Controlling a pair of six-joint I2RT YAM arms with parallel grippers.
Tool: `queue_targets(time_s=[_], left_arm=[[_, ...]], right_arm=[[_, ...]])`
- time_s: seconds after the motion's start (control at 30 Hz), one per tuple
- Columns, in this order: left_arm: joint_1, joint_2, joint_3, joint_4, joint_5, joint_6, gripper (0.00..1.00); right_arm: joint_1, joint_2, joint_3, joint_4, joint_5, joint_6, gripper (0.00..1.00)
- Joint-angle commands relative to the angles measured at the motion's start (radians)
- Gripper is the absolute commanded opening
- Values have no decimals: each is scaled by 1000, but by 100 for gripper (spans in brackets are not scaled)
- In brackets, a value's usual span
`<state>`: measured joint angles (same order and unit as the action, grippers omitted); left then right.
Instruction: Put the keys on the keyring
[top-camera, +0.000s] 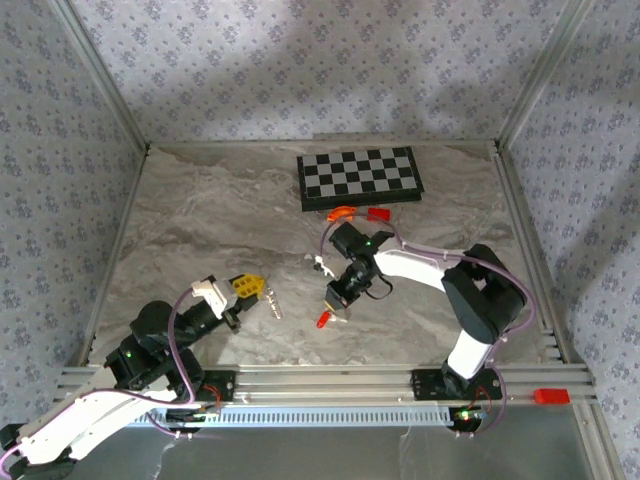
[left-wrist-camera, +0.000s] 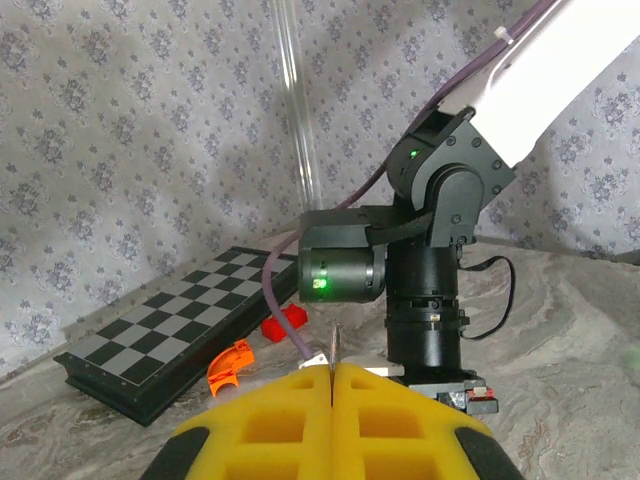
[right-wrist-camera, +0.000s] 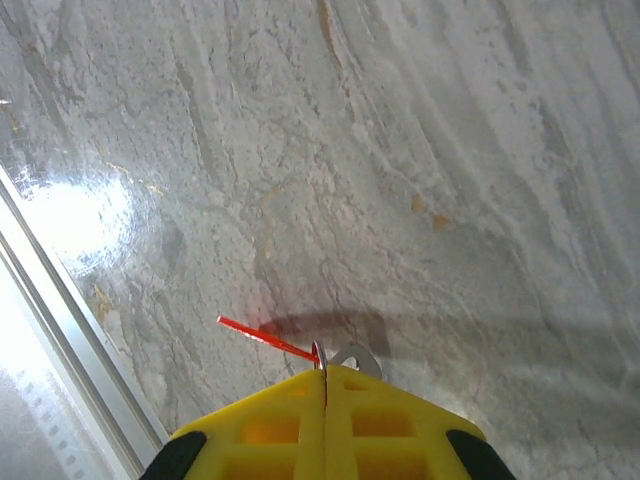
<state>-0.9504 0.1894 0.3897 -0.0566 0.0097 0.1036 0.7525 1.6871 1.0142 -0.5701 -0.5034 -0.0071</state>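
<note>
My right gripper (right-wrist-camera: 325, 375) is shut on the keys (right-wrist-camera: 268, 339): a thin red piece seen edge-on sticks out to the left of the yellow pads, with a silvery metal part (right-wrist-camera: 356, 357) beside it, just above the marble table. From above, the red key (top-camera: 323, 320) shows at the tip of the right gripper (top-camera: 336, 306), near the table's front middle. My left gripper (left-wrist-camera: 331, 372) is shut on the keyring (left-wrist-camera: 335, 345), a thin silvery edge standing up between the pads. In the top view its silvery end (top-camera: 272, 302) hangs right of the left gripper (top-camera: 250, 288).
A black-and-white chessboard (top-camera: 360, 177) lies at the back, with an orange curved piece (top-camera: 342, 212) and a red block (top-camera: 379, 214) in front of it. A small white piece (top-camera: 320, 265) is fixed to the right wrist. The right arm's wrist (left-wrist-camera: 430, 300) stands close ahead of the left gripper.
</note>
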Motion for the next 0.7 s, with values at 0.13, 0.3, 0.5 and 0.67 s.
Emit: queue_targets(time_s=[0.13, 0.3, 0.5, 0.67], left_arm=[[-5, 4, 33, 34, -9, -7, 0], [-6, 8, 33, 38, -10, -8, 0], [-4, 6, 35, 38, -10, -7, 0], [-4, -1, 28, 37, -9, -10, 0]], right_arm=[[18, -194, -200, 328, 91, 168, 0], [68, -304, -390, 664, 274, 378, 0], [138, -350, -523, 852, 490, 537, 0], [169, -378, -580, 888, 580, 581, 0]])
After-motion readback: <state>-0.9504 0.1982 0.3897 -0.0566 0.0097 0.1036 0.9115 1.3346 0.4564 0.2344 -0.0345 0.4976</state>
